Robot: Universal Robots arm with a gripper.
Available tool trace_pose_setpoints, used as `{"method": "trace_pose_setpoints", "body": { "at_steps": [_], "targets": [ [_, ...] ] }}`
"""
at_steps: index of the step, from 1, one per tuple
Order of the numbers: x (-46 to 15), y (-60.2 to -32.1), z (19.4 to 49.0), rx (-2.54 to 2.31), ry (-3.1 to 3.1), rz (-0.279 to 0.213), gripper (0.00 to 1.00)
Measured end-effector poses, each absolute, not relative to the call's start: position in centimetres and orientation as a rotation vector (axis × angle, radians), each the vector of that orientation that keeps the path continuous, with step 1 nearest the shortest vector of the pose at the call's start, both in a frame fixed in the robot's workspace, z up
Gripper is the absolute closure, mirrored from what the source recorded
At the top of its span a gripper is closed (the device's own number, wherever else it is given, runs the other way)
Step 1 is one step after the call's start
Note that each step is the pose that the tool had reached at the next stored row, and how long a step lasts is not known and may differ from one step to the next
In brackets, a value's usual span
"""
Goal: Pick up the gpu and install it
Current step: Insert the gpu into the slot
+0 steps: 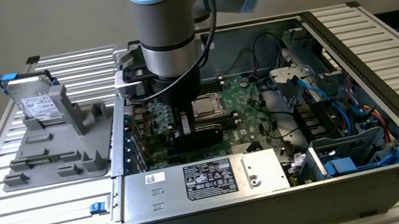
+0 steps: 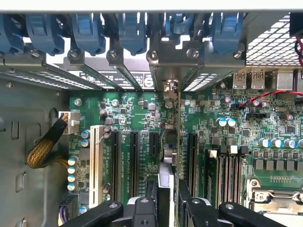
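The gpu (image 2: pixel 177 137) shows edge-on in the wrist view, standing upright over the motherboard (image 2: pixel 132 109) between two black expansion slots. Its silver end bracket (image 2: pixel 173 71) sits against the rear slot openings of the case. My gripper (image 2: pixel 168 205) is shut on the card's near end, one finger (image 2: pixel 142 210) on each side of it. In the exterior view the gripper (image 1: pixel 185 125) reaches down into the open computer case, and the dark gpu (image 1: pixel 197 135) hangs below it over the motherboard (image 1: pixel 250 100). Whether the card is seated in a slot I cannot tell.
Blue retention clips (image 2: pixel 132 30) line the rear slots. A silver power supply (image 1: pixel 203 181) runs along the case's near long side, with a drive cage and blue cables (image 1: pixel 350 141) at the exterior view's right. A hard drive (image 1: pixel 40 105) stands in a grey holder (image 1: pixel 53 155) outside the case.
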State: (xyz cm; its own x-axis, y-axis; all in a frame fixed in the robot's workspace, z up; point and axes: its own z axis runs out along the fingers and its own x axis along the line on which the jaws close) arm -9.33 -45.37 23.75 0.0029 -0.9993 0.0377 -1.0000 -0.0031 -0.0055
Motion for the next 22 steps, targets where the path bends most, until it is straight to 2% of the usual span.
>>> {"method": "trace_pose_setpoints", "body": {
  "at_steps": [6, 7, 8, 9, 22],
  "targets": [
    [-9.3, -45.4, 23.7, 2.208, -2.202, 0.048, 0.71],
    [-9.3, -45.4, 23.7, 2.209, -2.203, 0.047, 0.65],
    [-9.3, -45.3, 23.8, 2.209, -2.202, 0.047, 0.65],
    [-9.3, -45.3, 23.9, 2.208, -2.202, 0.048, 0.58],
    [-9.3, -45.3, 28.6, 2.204, -2.198, 0.057, 0.58]
  ]
}}
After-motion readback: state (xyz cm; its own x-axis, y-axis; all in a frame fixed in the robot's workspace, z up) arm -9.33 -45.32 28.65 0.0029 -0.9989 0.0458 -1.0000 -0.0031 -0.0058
